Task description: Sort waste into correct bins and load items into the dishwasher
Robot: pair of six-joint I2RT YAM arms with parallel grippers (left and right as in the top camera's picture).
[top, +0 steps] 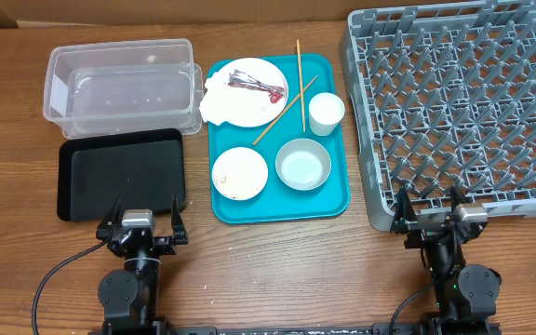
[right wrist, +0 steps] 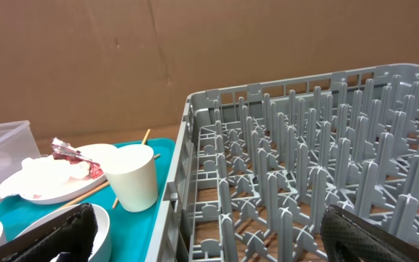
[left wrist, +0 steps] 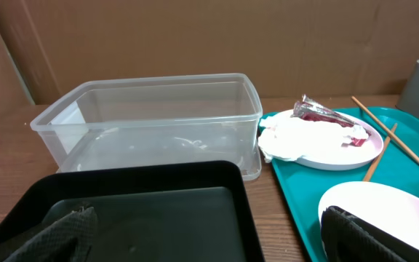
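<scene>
Left gripper spread wide, empty | right gripper likewise | black tray fronting left | dish rack fronting right

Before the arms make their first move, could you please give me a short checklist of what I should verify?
1. Left jaws open, holding nothing: ok.
2. Right jaws open, holding nothing: ok.
3. Wrapper lies uncovered on the napkin: ok.
4. Clear tub has no lid on it: ok.
5. Dish rack has nothing among its pegs: ok.
6. Which bin takes which waste: cannot tell.
</scene>
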